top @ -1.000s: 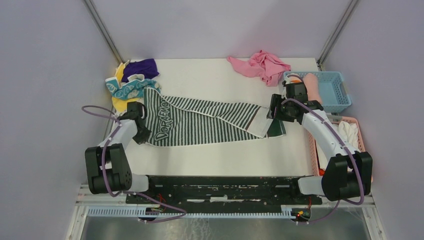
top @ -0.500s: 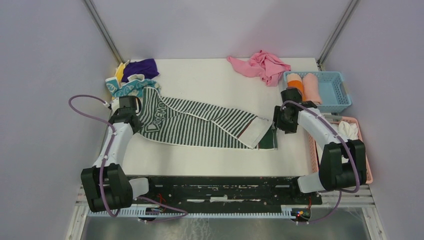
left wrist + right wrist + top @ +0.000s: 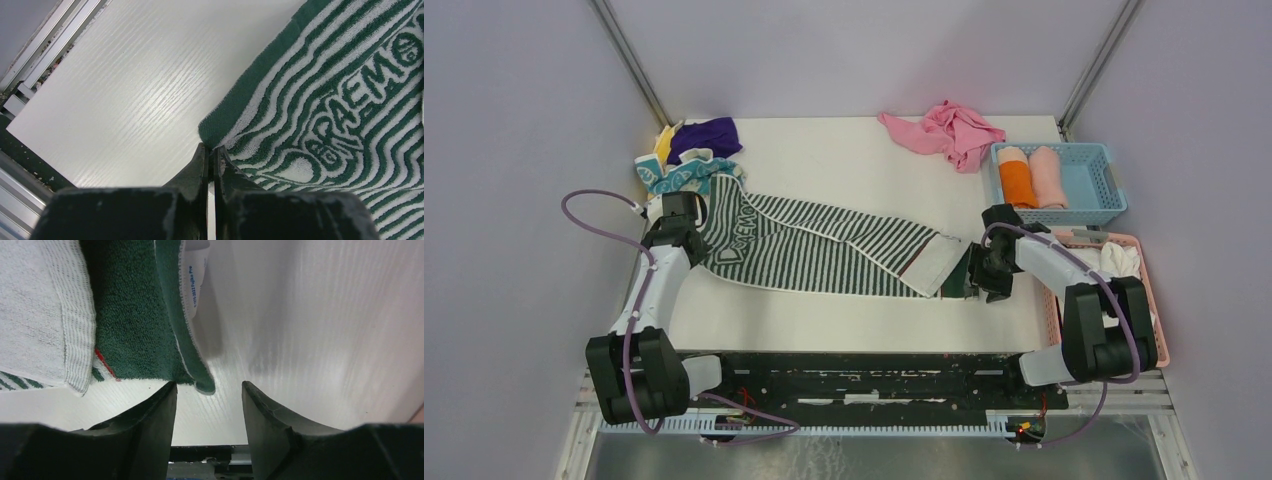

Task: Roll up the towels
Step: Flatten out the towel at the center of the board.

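Your right pincer (image 3: pixel 209 388) now nearer you, released astride right corner of striped towel (image 3: pixel 824 245), left pincer (image 3: pixel 211 151) clenched at its left edge.

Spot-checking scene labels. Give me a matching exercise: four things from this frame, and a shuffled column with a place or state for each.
1 striped towel
2 pink cloth
3 blue basket
4 right gripper

A open, by a towel corner
B crumpled at the far edge
C stretched out across the middle
D holds an orange roll and a pink roll

Pairs: 1-C, 2-B, 3-D, 4-A
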`<state>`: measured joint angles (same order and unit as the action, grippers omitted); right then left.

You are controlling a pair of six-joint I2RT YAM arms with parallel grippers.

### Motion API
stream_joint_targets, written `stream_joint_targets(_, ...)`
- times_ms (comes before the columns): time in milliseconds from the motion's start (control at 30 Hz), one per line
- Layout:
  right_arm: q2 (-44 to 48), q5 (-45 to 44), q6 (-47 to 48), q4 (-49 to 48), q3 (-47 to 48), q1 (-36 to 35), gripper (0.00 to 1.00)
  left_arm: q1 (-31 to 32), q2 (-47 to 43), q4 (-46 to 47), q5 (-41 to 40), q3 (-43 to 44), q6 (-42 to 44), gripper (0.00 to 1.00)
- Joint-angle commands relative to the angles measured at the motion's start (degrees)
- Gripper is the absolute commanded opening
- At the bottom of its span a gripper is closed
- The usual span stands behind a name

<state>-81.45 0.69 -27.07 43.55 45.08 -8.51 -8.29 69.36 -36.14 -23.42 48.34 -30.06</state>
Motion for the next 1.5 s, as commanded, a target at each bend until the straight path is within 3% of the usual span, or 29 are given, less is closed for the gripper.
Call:
stream_joint_targets(0, -0.5, 3.5, -0.9, -4.5, -1.1, -0.1, 0.57, -0.4, -1.8, 2.2, -0.4, 0.2, 2.6, 0.03)
stream_joint_targets(400, -1.0, 5.6, -0.9, -10.8, -5.0, 2.2, 0.24, -0.3, -2.1, 2.4, 0.2, 0.1, 2.6, 0.03)
stream_joint_targets(533, 3.7, 6.3, -0.8, -6.6, -2.6, 2.3, 0.08, -0.4, -3.1, 1.6, 0.0, 1.3, 2.4, 0.03)
stream_joint_targets(700, 10.3, 4.3, 0.5, 3.1, 9.5, 2.4, 0.01, -0.4, -4.1, -1.8, 1.9, 11.6, 1.0, 0.03)
stream_joint_targets(900, 15.7, -3.1, -0.2, 10.2, 25.8, 3.3, 0.00, -0.4, -1.6, -7.1, -0.3, 32.9, 1.9, 0.03)
stream_joint_targets(1067, 19.7, -7.7, 0.3, 15.2, 35.8, 4.3, 0.00, -0.5, -3.8, -12.0, -2.2, 45.5, 2.6, 0.03)
stream_joint_targets(1467, 35.0, -11.5, 3.9, 29.0, 54.1, 4.3, 0.00, -0.4, -25.0, -18.4, -7.1, 52.3, 5.6, 0.06)
